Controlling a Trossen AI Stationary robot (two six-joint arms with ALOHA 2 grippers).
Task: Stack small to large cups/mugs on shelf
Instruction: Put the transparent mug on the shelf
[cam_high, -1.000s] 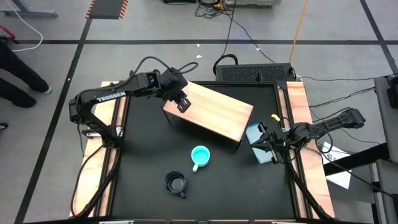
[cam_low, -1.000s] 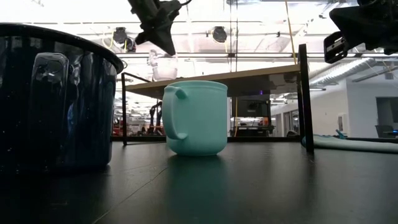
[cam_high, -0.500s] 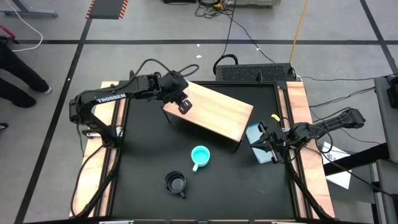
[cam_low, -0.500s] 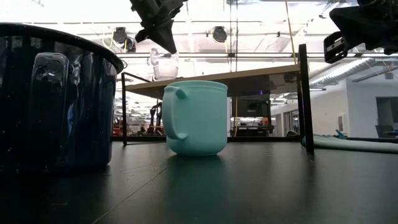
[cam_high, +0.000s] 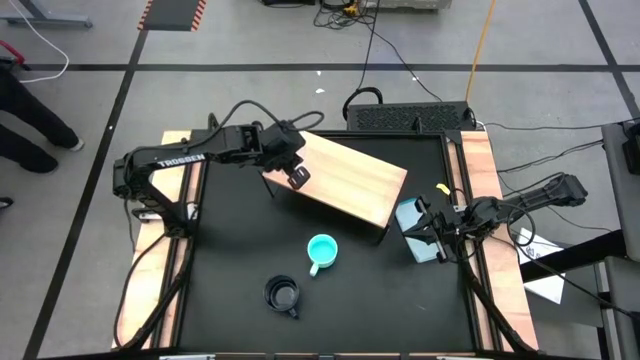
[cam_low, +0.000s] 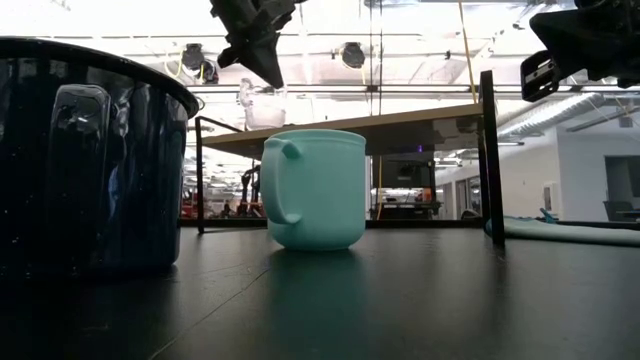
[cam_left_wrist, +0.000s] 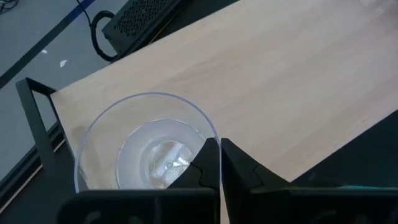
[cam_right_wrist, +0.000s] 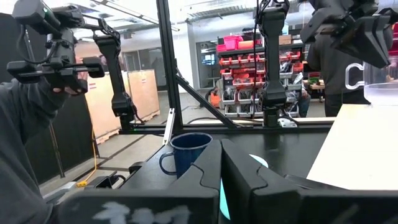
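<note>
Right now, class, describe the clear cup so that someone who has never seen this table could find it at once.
Find the wooden shelf at the table's far side. At its left end, under the left end effector, stands the clear cup. It alone is see-through; the turquoise mug and black mug sit on the tabletop.

Clear cup (cam_left_wrist: 146, 149) on shelf (cam_high: 345, 180) (left end); mug (cam_high: 321, 251) before shelf, larger mug (cam_high: 283, 295) nearer.

black mug (cam_low: 85, 160) cropped at frame edge, clear cup (cam_left_wrist: 146, 149) partly hidden
</note>
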